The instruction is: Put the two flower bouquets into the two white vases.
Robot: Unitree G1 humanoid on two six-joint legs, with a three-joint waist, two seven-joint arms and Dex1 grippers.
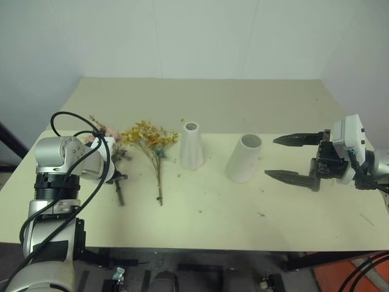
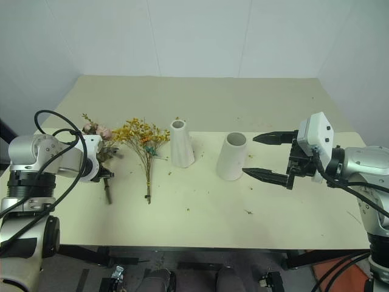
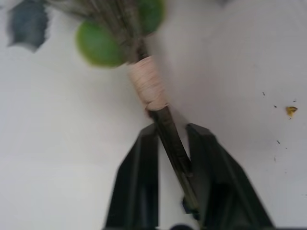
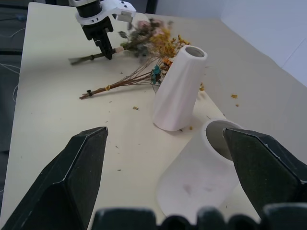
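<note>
**Rose stem being clamped at the left; right gripper wide beside the vases**

Roses first: the pink rose bouquet [image 2: 97,137] is laid near the desk's [image 2: 200,213] left edge, heads toward the far side, and its dark stem is between the closing black fingers [image 3: 139,187] of the left gripper [image 3: 172,158] just below a pale wrapped band [image 3: 147,82]. Just beside it, the yellow-orange bouquet [image 1: 152,143] is laid flat with its thin brown stems pointing to the near edge, and is touched by neither gripper. Next, the slim tapered vase [image 1: 191,146] is stood upright around the desk's middle. Near it, further right, the wider vase [image 1: 245,158] is stood with its broad mouth up. The right gripper [image 1: 292,158] is held near that vase's right side with its jaws spread wide and nothing between them.
</note>
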